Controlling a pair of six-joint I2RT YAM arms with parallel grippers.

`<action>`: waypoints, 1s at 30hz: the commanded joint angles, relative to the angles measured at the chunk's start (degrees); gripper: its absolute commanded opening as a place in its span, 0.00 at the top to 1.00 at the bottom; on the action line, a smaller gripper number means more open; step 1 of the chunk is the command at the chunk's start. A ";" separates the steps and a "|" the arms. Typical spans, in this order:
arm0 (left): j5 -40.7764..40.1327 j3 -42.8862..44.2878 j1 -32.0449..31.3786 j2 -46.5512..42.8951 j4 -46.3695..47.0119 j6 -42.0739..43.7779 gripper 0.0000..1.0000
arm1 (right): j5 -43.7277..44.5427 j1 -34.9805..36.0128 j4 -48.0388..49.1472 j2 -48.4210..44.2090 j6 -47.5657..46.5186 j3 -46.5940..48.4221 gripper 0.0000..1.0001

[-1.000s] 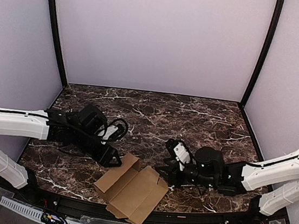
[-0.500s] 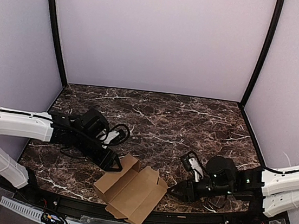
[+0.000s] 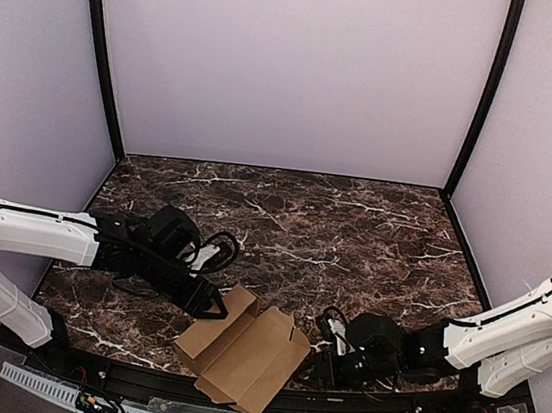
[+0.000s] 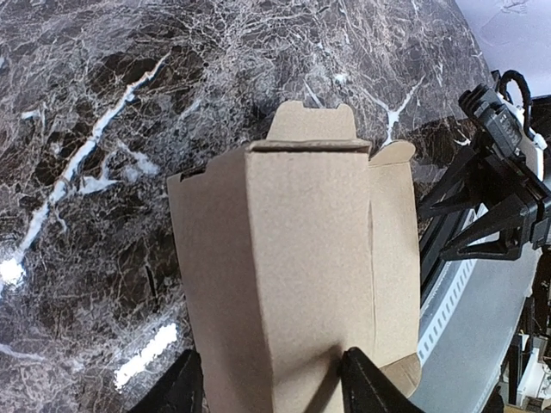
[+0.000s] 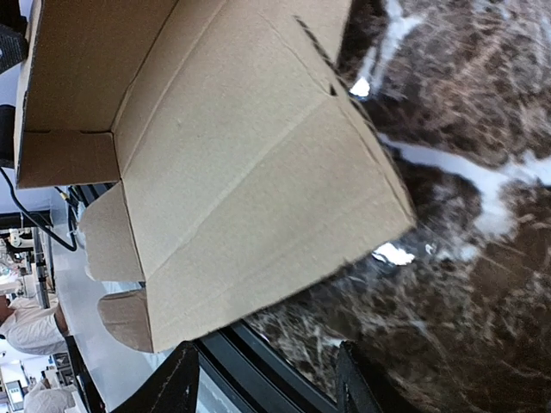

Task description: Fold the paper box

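- At the counter's (image 3: pixel 304 220) near edge: paper box (image 3: pixel 243 354), partly folded.
- At its far-left end: left claw (image 3: pixel 212 304) straddling a panel, grip impossible to tell.
- At right: right claw (image 3: pixel 316 371) apart, just beside the box.

Dark marble table (image 3: pixel 354 226) bears the paper box (image 3: pixel 243 354).

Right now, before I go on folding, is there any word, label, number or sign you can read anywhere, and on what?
No readable text in any view.
Box: plain brown cardboard, no print on the faces shown.
Table: marble veining only, no marks.
Clutter past the table edge, right wrist view: too blurred to read.
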 commanded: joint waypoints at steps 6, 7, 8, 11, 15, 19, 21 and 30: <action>0.24 -1.65 0.17 -0.38 -1.30 -0.75 0.46 | 0.04 -0.30 7.02 6.69 -3.01 4.91 0.47; 0.29 -1.63 0.14 -0.20 -1.25 -0.76 0.46 | 0.04 -0.61 7.65 7.07 -3.47 5.08 0.47; 0.27 -1.58 0.16 -0.19 -1.22 -0.76 0.46 | 0.04 -0.77 8.59 7.41 -4.00 5.17 0.47; 0.28 -1.39 0.18 -0.01 -1.23 -0.89 0.46 | 0.01 -1.36 11.21 8.24 -5.73 5.74 0.48; 0.39 -1.45 0.16 0.08 -0.90 -1.13 0.46 | -0.55 -2.31 13.94 9.27 -7.81 6.79 0.51; 0.56 -1.52 0.16 -0.16 -0.85 -1.42 0.47 | -1.26 -3.22 14.64 10.42 -9.18 8.36 0.55; 0.55 -1.60 0.13 -0.38 -0.79 -1.46 0.47 | -1.17 -3.44 15.09 10.60 -9.59 8.70 0.58; 0.20 -2.30 0.13 -0.97 -0.51 -1.99 0.47 | -1.26 -4.12 9.25 11.24 -10.53 11.16 0.63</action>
